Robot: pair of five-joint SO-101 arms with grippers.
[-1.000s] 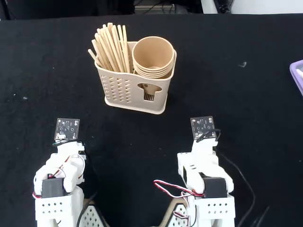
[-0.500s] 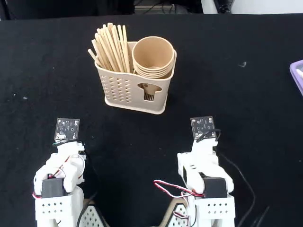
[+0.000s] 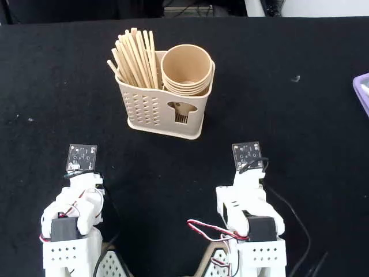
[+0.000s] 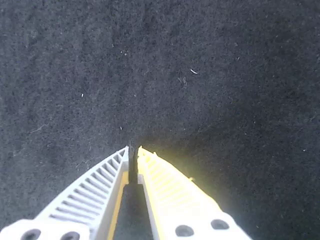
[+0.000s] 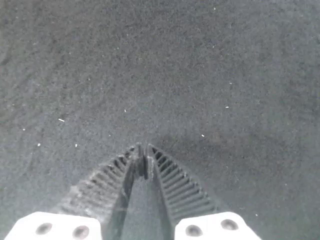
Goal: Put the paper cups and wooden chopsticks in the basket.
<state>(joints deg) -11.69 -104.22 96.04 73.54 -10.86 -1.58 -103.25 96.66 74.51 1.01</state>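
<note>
A beige slotted basket (image 3: 154, 109) stands on the black table toward the back. Its one side holds a bundle of wooden chopsticks (image 3: 135, 56) standing upright. The other side holds a stack of nested paper cups (image 3: 186, 70). Both arms are folded back at the near edge, well short of the basket. My left gripper (image 4: 133, 150) is shut with nothing in it, just above bare black cloth. My right gripper (image 5: 143, 148) is shut and empty too, over the same cloth.
A lilac container edge (image 3: 362, 92) pokes in at the right border. The arm bases (image 3: 69, 242) and loose cables (image 3: 204, 229) crowd the near edge. Black cloth covers the table around the basket.
</note>
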